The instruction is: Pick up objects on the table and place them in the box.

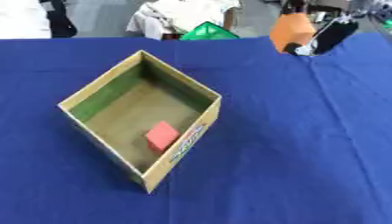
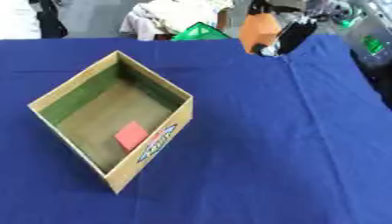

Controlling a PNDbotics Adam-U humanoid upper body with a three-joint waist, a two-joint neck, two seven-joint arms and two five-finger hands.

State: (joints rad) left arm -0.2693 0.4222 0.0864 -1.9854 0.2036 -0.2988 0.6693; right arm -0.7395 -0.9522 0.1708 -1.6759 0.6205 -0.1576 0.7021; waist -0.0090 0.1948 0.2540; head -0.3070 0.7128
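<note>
while a red block (image 1: 162, 134) already lies inside the cardboard box (image 1: 186, 150), the right hand (image 1: 334, 36) at one o'clock pinches an orange block (image 1: 292, 29), not yet boxed; left hand unseen.

Box (image 1: 183, 144): matt brown cardboard, printed outer wall. Bench cloth (image 1: 291, 140): matt blue fabric, lightly creased. Red block (image 1: 162, 135): smooth, matt. Orange block (image 1: 291, 30): smooth, matt.

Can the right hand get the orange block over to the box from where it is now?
Probably yes. The right hand holds the orange block above the table's far edge, and only bare blue cloth lies between it and the open-topped box.
</note>
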